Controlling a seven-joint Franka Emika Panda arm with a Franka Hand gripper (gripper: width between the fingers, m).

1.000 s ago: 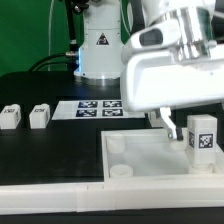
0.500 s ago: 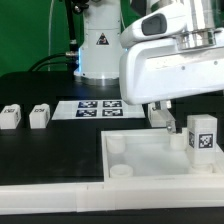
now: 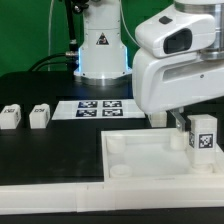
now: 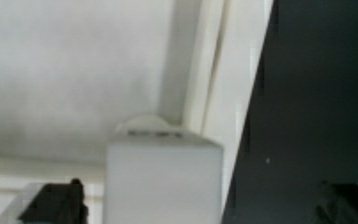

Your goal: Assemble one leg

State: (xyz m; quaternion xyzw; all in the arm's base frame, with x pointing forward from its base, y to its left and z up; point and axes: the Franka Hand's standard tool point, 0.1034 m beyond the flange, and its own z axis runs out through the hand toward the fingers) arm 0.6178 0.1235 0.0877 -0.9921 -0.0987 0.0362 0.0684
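Observation:
A leg (image 3: pixel 203 136), a white post with a black-and-white tag, stands upright at the near right corner of the large white tray-like top (image 3: pixel 150 158). In the wrist view the leg (image 4: pixel 163 175) stands between my gripper's (image 4: pixel 199 205) dark fingers (image 4: pixel 55 202), with gaps on both sides. The gripper is open. In the exterior view the hand hangs over the leg and one finger (image 3: pixel 182 124) shows beside it. Two more legs (image 3: pixel 10 116) (image 3: pixel 39 116) lie at the exterior view's left.
The marker board (image 3: pixel 100 107) lies behind the tray-like top. A long white bar (image 3: pixel 60 200) runs along the front edge. The robot base (image 3: pixel 100 50) stands at the back. The large hand hides the space above the tray's right side.
The hand has moved toward the exterior view's right and slightly up. The leg at the tray corner and the two legs on the left have not moved.

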